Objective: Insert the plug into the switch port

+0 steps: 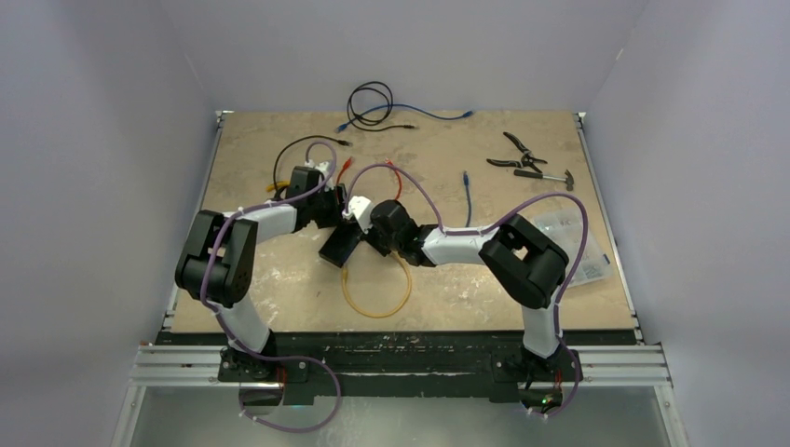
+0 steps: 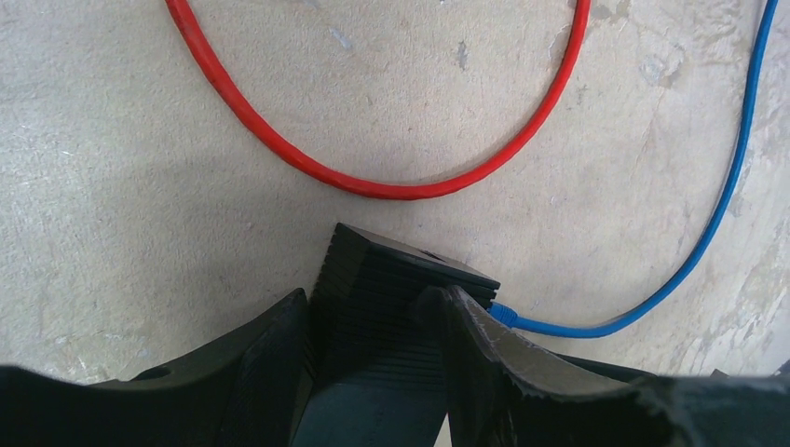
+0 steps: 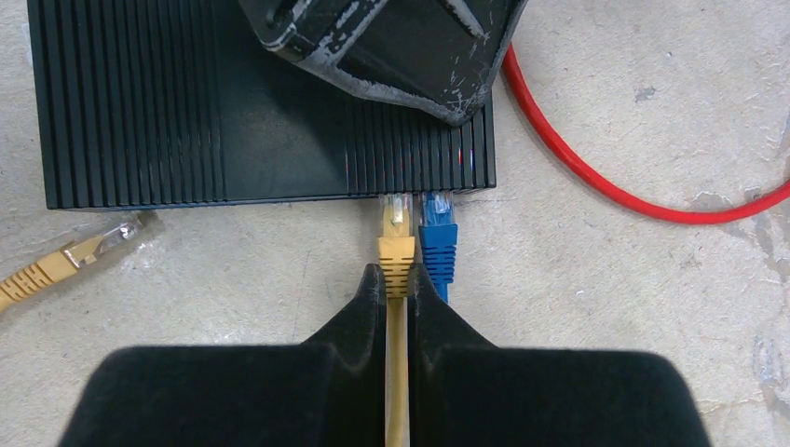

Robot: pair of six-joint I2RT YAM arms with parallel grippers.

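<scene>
The switch (image 3: pixel 186 102) is a flat black ribbed box lying on the table, also seen in the top view (image 1: pixel 340 244). My left gripper (image 2: pixel 373 312) is closing on one end of it, a finger on each side of the switch (image 2: pixel 391 279). My right gripper (image 3: pixel 398 277) is shut on the yellow plug (image 3: pixel 396 244) at its boot. The plug's clear tip meets the switch's socket edge, partly in a port. A blue plug (image 3: pixel 438 244) sits in the port right beside it. How deep the yellow plug sits is hidden.
The yellow cable loops toward the near edge (image 1: pixel 373 298) and its other plug lies loose by the switch (image 3: pixel 79 253). A red cable (image 3: pixel 596 177) curves behind the switch. Pliers (image 1: pixel 517 154), a small hammer (image 1: pixel 550 177), black and blue cables (image 1: pixel 371 98) and a plastic bag (image 1: pixel 582 251) lie farther off.
</scene>
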